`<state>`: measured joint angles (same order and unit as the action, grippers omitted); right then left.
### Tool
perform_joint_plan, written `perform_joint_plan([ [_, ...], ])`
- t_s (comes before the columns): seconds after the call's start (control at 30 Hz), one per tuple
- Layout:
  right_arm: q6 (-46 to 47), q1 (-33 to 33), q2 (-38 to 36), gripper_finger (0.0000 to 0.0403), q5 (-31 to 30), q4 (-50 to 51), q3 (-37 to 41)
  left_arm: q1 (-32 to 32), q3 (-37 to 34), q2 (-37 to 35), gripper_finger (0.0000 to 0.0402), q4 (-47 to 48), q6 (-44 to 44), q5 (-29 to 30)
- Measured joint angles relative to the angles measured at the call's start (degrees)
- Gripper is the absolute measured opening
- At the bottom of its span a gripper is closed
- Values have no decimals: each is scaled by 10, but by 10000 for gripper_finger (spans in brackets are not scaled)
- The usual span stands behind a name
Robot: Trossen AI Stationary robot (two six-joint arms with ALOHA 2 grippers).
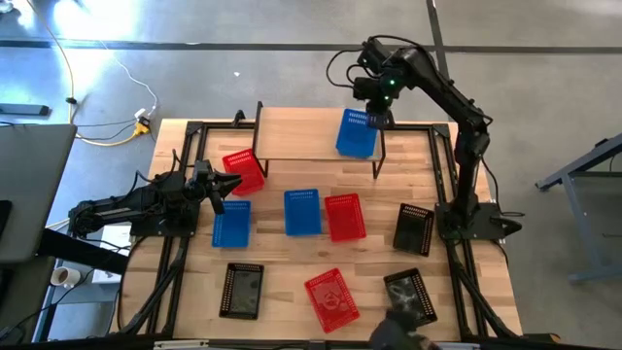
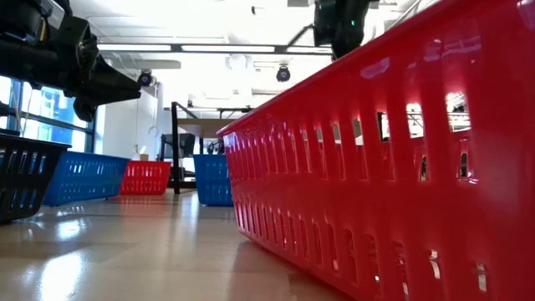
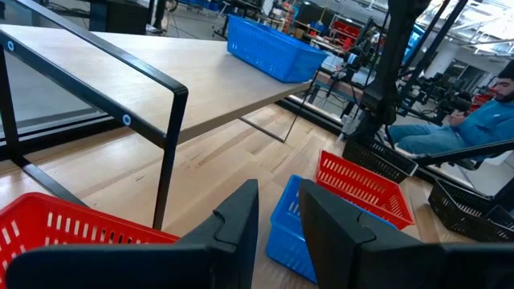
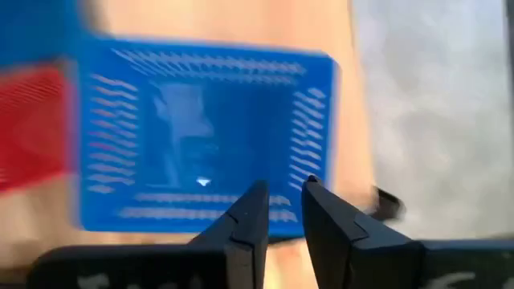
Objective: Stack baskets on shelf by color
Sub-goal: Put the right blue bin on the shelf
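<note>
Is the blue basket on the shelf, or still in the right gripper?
On the shelf. The blue basket sits upright on the shelf top at its right end; the right gripper hovers above it with fingers parted, holding nothing.

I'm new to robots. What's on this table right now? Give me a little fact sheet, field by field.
shelf: at the table's far edge, one blue basket on its right end
right gripper: above that blue basket, fingers slightly apart, holding nothing
left gripper: near a red basket by the shelf's left leg, fingers slightly apart, empty
blue on table: two
red on table: three in all
black on table: three
</note>
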<state>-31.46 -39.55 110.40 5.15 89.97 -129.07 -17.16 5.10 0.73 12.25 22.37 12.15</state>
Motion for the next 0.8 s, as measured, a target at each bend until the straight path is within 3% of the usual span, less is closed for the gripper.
perform_joint_plan([
  [0.17, 45, 48, -3, 61, 26, 0, 0, 0, 0, 0, 82, 0, 0, 0],
  [0.47, 106, 120, -3, 61, 18, 0, 25, 0, 0, 0, 82, 0, 0, 0],
  [0.8, 142, 160, -3, 61, -35, 0, 78, 0, 0, 0, 82, 0, 0, 0],
])
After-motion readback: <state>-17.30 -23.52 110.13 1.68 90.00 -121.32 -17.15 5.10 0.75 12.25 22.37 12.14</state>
